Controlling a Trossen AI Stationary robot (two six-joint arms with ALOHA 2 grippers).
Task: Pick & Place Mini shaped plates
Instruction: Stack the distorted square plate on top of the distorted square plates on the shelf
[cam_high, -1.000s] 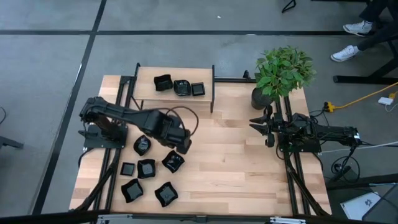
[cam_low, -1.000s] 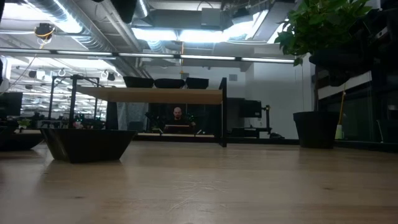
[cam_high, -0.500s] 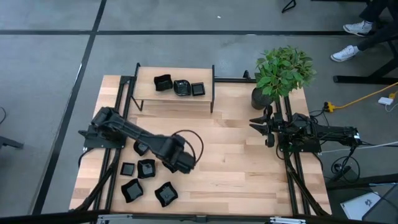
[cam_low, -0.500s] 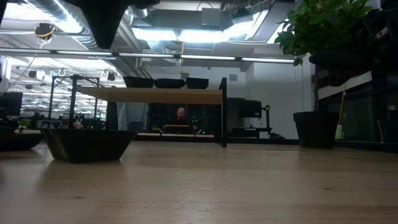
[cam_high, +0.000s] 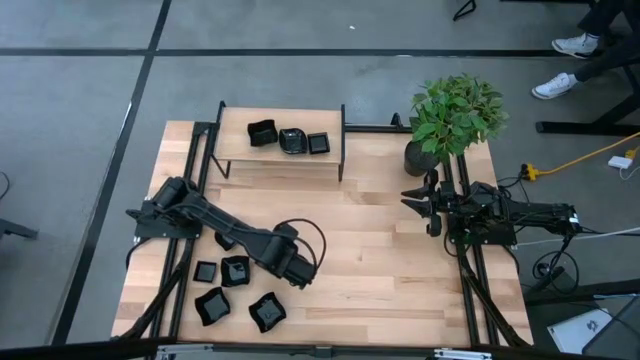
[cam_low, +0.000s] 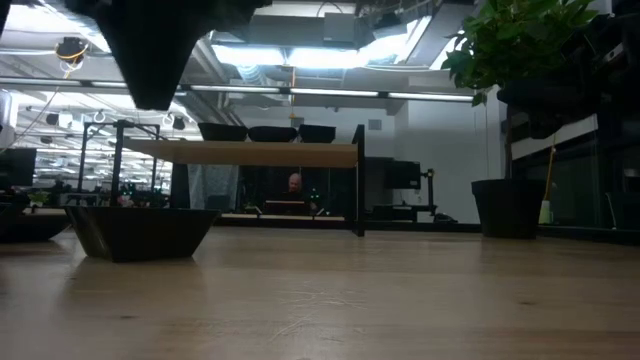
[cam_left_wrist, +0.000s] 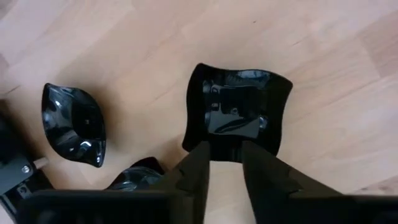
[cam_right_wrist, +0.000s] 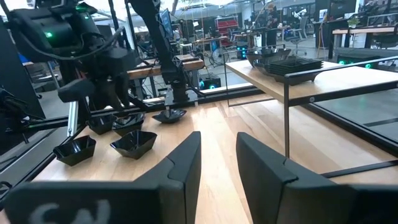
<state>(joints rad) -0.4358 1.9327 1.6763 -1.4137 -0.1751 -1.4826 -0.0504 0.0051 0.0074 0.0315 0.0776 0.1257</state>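
Several small glossy black plates (cam_high: 235, 270) lie on the wooden table's near-left part, and three more (cam_high: 292, 140) rest on a low shelf at the far edge. My left gripper (cam_high: 291, 265) is open and hovers over a wavy-edged square plate (cam_left_wrist: 239, 112). Its fingertips (cam_left_wrist: 225, 149) stand over that plate's edge closest to them. In the low view the gripper (cam_low: 150, 60) hangs above table level. A rounder plate (cam_left_wrist: 73, 124) lies beside it. My right gripper (cam_high: 421, 208) waits, open, at the table's right side (cam_right_wrist: 217, 140).
A potted plant (cam_high: 452, 118) stands in a dark pot (cam_low: 508, 208) at the far-right corner, close to my right arm. The shelf (cam_high: 280, 150) has black metal legs. Bare wood (cam_high: 370, 260) stretches between the arms. A person (cam_low: 294, 185) sits far behind the table.
My left gripper has moved toward the table's near edge and slightly right, stretching the arm out, and has come down. It now stands over the wavy plate, covering it in the high view. The plates have not moved.
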